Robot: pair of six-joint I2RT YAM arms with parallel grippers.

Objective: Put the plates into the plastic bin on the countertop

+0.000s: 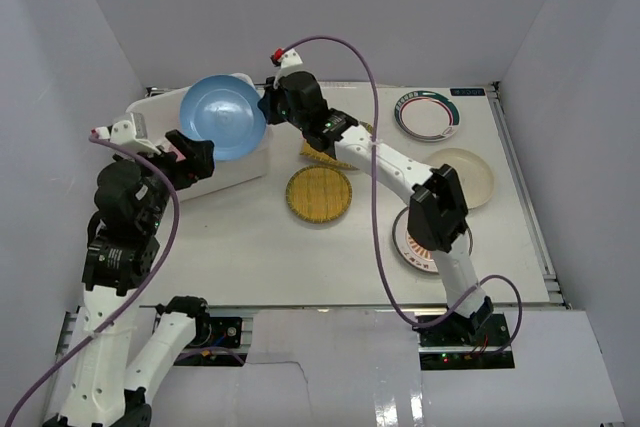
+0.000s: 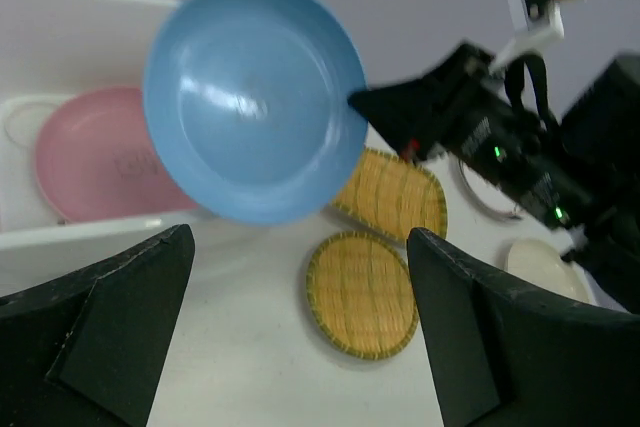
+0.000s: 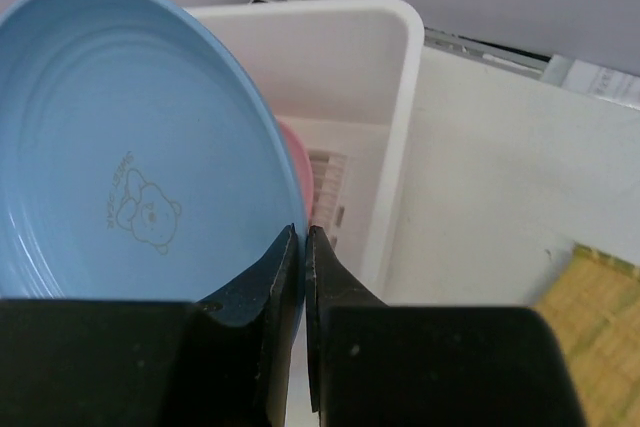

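Observation:
My right gripper [image 1: 266, 107] is shut on the rim of the light blue plate [image 1: 222, 117] and holds it tilted above the white plastic bin [image 1: 150, 107]. The right wrist view shows its fingertips [image 3: 303, 237] pinching the blue plate [image 3: 130, 147]. A pink plate [image 2: 90, 162] lies inside the bin [image 2: 80, 237]. My left gripper [image 1: 188, 159] is open and empty beside the bin's near wall. A round bamboo plate [image 1: 319, 195] lies mid-table. A rounded-square bamboo plate [image 1: 335, 155] is partly hidden under the right arm.
A white green-rimmed plate [image 1: 427, 115] sits at the back right and a cream plate [image 1: 462, 177] near the right edge. A plate with an orange radial pattern [image 1: 412, 245] lies partly under the right arm's elbow. Pale grey walls enclose the countertop [image 1: 250, 247].

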